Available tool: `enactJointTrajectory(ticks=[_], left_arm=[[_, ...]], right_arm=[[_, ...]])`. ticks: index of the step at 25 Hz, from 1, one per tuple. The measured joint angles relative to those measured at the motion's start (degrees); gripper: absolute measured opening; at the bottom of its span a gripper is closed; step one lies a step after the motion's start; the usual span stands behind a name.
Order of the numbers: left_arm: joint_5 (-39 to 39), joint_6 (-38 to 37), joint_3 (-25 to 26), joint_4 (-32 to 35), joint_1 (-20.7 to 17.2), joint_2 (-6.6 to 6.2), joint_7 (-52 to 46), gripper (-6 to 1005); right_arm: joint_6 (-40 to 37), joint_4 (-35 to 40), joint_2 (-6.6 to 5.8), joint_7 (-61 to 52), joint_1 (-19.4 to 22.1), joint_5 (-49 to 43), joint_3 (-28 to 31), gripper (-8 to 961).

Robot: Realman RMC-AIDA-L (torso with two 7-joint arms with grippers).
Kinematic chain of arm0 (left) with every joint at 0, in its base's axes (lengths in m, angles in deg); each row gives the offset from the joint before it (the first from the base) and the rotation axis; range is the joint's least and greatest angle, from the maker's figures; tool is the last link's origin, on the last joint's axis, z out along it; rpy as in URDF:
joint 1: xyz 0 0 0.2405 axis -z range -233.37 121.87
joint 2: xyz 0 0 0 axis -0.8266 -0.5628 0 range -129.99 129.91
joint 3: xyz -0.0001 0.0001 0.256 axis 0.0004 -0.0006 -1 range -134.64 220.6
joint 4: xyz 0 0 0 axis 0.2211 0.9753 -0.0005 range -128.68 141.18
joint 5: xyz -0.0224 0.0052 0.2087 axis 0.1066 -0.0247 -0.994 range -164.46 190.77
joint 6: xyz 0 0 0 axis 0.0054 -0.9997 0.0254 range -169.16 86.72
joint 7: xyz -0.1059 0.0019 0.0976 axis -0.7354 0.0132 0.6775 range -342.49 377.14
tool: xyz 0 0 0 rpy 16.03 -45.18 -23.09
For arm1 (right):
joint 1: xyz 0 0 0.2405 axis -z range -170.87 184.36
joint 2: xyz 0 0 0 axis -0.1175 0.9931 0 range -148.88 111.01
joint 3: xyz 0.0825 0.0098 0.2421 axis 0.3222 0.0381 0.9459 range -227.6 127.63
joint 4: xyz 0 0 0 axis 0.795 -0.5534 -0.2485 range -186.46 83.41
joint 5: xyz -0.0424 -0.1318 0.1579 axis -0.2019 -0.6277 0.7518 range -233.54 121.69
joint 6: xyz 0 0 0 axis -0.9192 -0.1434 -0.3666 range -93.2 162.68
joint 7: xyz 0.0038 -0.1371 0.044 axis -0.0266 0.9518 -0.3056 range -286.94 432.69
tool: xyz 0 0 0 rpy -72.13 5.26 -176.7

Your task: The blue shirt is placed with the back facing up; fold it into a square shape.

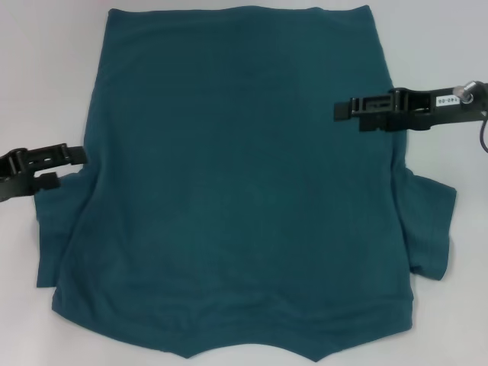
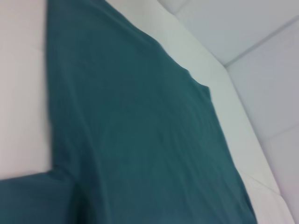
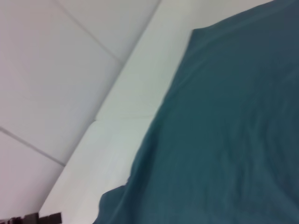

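Observation:
The blue shirt (image 1: pixel 244 191) lies spread flat on the white table (image 1: pixel 46 76), plain side up, with its neckline toward me and its hem at the far edge. Both short sleeves stick out, one on the left (image 1: pixel 55 236) and one on the right (image 1: pixel 431 229). My left gripper (image 1: pixel 70 166) hovers at the shirt's left edge, just above the left sleeve. Over the right edge, farther up the body of the shirt, my right gripper (image 1: pixel 347 114) points inward. The left wrist view shows the teal cloth (image 2: pixel 140 140), and the right wrist view shows it (image 3: pixel 224 140) too.
White table surface (image 2: pixel 23 93) borders the shirt on both sides. Beyond the table's far edge (image 3: pixel 121 126) is pale tiled floor (image 3: pixel 56 70). A cable (image 1: pixel 482 133) hangs from the right arm.

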Motion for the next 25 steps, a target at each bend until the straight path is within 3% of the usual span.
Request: enactJointTrajectory(ticks=[3,5,25], left_arm=[[-0.09,2.81,0.58,-2.39,-0.61,-0.25,-0.15,946],[-0.59,4.95,0.87,-3.46,-1.02,-0.28,-0.57,944],[-4.48,14.01,3.16,-10.26,-2.45,0.07,0.98,934]], right_arm=[[2.85,-5.21,-2.01,-0.2,-2.09,-0.02,-0.4,855],[3.73,-6.47,-2.36,-0.38,-2.65,-0.04,-0.43,855],[3.73,-7.06,-1.95,-1.25,-1.62,-0.07,-0.4,856]])
